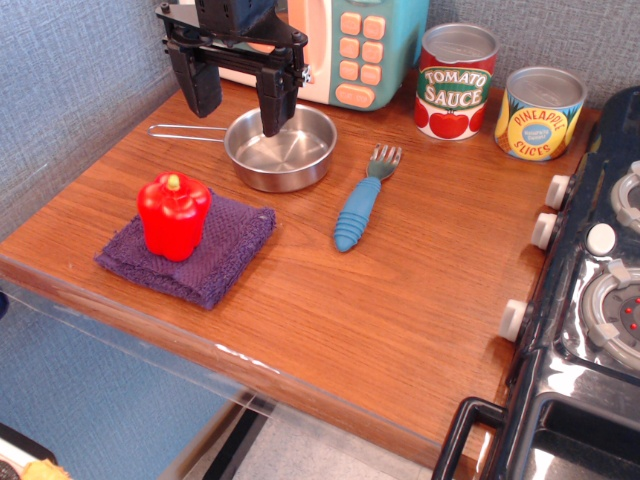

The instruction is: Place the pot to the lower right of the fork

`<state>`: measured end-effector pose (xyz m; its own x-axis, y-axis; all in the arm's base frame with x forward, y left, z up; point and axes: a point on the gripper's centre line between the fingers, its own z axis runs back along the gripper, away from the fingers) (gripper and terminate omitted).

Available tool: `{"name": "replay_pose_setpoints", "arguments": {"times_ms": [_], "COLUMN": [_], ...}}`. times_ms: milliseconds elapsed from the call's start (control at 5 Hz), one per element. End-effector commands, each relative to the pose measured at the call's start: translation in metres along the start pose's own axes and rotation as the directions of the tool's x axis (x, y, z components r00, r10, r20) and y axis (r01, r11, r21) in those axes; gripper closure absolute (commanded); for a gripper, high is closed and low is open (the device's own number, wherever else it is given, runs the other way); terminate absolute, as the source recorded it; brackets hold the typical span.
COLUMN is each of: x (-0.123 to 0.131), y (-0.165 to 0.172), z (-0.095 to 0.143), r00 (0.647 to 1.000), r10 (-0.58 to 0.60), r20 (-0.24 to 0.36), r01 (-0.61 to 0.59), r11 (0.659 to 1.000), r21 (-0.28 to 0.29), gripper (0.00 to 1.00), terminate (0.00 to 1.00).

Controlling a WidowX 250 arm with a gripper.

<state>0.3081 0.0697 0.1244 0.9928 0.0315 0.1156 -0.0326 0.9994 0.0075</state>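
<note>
The pot (283,150) is a shallow shiny silver pan on the wooden table, its thin wire handle (185,131) pointing left. The fork (361,203) with a ribbed blue handle lies to the pot's right, tines pointing away toward the back. My black gripper (238,98) hangs over the pot's left rim, open. One finger (274,105) is above the pot; the other is outside, over the handle. Nothing is held.
A red pepper (174,214) sits on a folded purple cloth (200,253) at front left. A tomato sauce can (455,81) and a pineapple can (539,112) stand at back right. A toy microwave (355,45) is behind; a toy stove (590,290) borders the right.
</note>
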Motion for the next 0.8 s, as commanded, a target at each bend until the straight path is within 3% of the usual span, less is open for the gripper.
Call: {"name": "replay_pose_setpoints", "arguments": {"times_ms": [0, 600], "x": [0.000, 0.055], "y": [0.000, 0.009], "z": [0.000, -0.021], "r00": [1.000, 0.997], "r10": [0.000, 0.076], "r20": [0.000, 0.001], "r01": [0.000, -0.076], "r11": [1.000, 0.997], "r21": [0.000, -0.024], "gripper": [0.00, 0.00], "terminate": [0.00, 0.00]}}
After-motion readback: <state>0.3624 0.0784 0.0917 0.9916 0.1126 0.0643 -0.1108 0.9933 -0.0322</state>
